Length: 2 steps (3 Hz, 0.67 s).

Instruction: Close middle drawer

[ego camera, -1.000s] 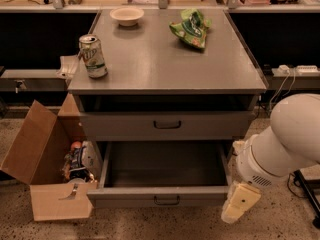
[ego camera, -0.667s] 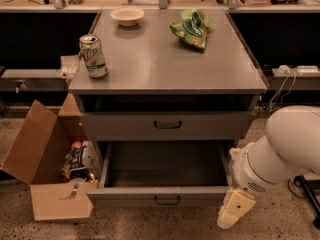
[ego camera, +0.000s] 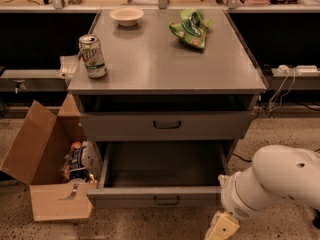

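The middle drawer is a wide grey metal tray, pulled far out of the cabinet, with an empty interior. Its low front panel carries a small dark bar handle at the centre. Above it sits a grey drawer with a taller front panel, pushed in. My gripper is a cream-coloured piece at the end of the white arm. It is low at the bottom right, just right of and below the drawer's front right corner, partly cut off by the frame edge.
On the grey cabinet top stand a soda can, a white bowl and a green chip bag. An open cardboard box with items stands on the floor left of the drawer. Cables run at the right.
My arm and gripper have moved down and slightly left, towards the floor by the drawer's front right corner. The drawer has not moved.
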Each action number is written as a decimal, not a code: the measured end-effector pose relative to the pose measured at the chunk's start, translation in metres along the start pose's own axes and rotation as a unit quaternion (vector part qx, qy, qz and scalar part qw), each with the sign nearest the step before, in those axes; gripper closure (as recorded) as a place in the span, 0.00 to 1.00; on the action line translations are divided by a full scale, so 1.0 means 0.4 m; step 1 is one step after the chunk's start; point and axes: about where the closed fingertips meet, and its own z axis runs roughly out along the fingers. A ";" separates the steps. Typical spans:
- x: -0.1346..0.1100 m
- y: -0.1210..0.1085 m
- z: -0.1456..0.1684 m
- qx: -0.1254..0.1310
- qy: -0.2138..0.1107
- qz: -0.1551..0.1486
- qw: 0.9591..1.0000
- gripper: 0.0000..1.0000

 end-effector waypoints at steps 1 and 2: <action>0.038 0.037 0.119 -0.036 -0.007 0.015 0.999 0.00; 0.072 0.070 0.204 -0.068 -0.013 0.033 0.997 0.00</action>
